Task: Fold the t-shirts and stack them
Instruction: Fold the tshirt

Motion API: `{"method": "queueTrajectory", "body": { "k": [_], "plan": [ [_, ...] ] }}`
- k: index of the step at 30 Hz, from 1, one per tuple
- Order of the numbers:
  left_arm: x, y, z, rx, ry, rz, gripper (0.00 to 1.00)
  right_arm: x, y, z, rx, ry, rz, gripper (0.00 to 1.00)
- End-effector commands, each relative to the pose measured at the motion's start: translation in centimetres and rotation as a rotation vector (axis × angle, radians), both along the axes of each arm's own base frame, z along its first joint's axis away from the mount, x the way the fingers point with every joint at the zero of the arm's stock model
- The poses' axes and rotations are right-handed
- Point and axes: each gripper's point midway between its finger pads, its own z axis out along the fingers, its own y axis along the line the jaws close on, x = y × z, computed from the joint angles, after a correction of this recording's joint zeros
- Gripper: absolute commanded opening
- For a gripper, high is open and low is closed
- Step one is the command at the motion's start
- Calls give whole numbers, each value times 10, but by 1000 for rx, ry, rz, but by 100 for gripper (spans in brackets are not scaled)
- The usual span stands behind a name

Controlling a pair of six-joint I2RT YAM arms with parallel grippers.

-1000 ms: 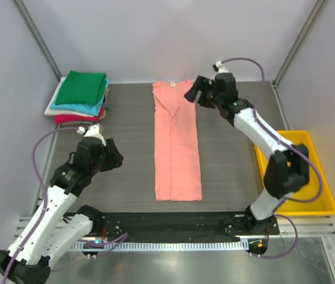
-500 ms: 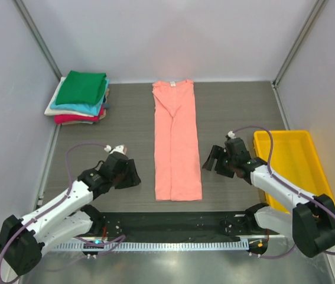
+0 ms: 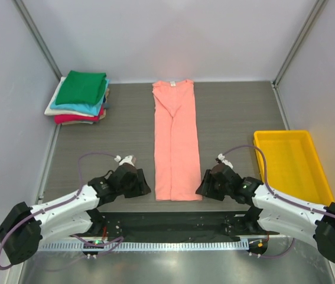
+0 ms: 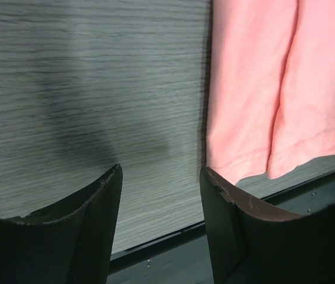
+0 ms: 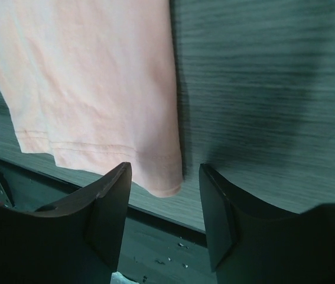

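Observation:
A salmon-pink t-shirt (image 3: 176,142) lies folded into a long narrow strip down the middle of the table, collar at the far end. My left gripper (image 3: 145,190) is open and empty, low beside the strip's near left corner (image 4: 238,160). My right gripper (image 3: 201,189) is open and empty, low at the strip's near right corner (image 5: 161,177), which lies between its fingers. A stack of folded t-shirts (image 3: 80,97), green on top over teal, cream and red-pink, sits at the far left.
A yellow plastic bin (image 3: 294,171) stands at the right edge of the table. A black strip (image 3: 167,222) runs along the table's near edge, just behind both grippers. Grey walls close in the left, right and far sides.
Both arms have swung down and inward to the shirt's near end. The right gripper came from the collar end, the left from mid-table. The shirt has not moved.

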Motion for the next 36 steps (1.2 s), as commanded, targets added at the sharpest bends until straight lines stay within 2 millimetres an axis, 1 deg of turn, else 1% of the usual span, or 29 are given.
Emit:
{"method": "queueTrajectory", "body": {
  "k": [1, 5, 6, 8, 13, 16, 20, 23, 26, 27, 28, 29, 31, 33, 35, 36],
  "plan": [
    [4, -21, 8, -81, -31, 0, 57, -2, -5, -4, 5, 8, -99, 54],
    [0, -27, 3, -84, -28, -5, 56, -12, -9, -15, -10, 29, -107, 47],
    [-1, -28, 1, -84, -27, -7, 56, -12, -10, -17, -18, 29, -111, 44],
    [-2, -30, -2, -89, -22, -5, 56, -13, -13, -21, -29, 25, -118, 42],
    [-7, -39, -5, -90, -8, -22, 56, -13, -14, -21, -28, 23, -124, 24],
    [-14, -44, -8, -82, 1, -40, 56, -15, -16, -24, -35, 27, -122, 21],
    [-21, -47, -15, -61, 15, -45, 53, -14, -17, -24, -38, 23, -125, 17],
    [-26, -48, -18, -52, 28, -51, 46, -14, -16, -24, -37, 24, -128, 15],
    [-27, -48, -20, -36, 14, -43, 36, -15, -17, -26, -37, 31, -128, 10],
    [-27, -48, -21, -31, 12, -41, 29, -16, -17, -26, -36, 32, -129, 5],
    [-27, -48, -22, -28, 10, -38, 23, -16, -17, -26, -35, 33, -130, 3],
    [-25, -47, -24, -16, 10, -28, 12, -16, -17, -26, -31, 30, -130, 1],
    [-23, -51, -20, -19, 0, -29, 4, -16, -17, -25, -28, 27, -128, 1],
    [-20, -55, -17, -13, -15, -37, 0, -16, -16, -23, -23, 24, -128, 1],
    [-20, -56, -13, 0, -22, -46, 0, -14, -16, -19, -24, 14, -129, 1],
    [-16, -60, -3, -11, -45, -39, 0, -15, -17, -17, -28, 14, -132, 1]
  ]
}}
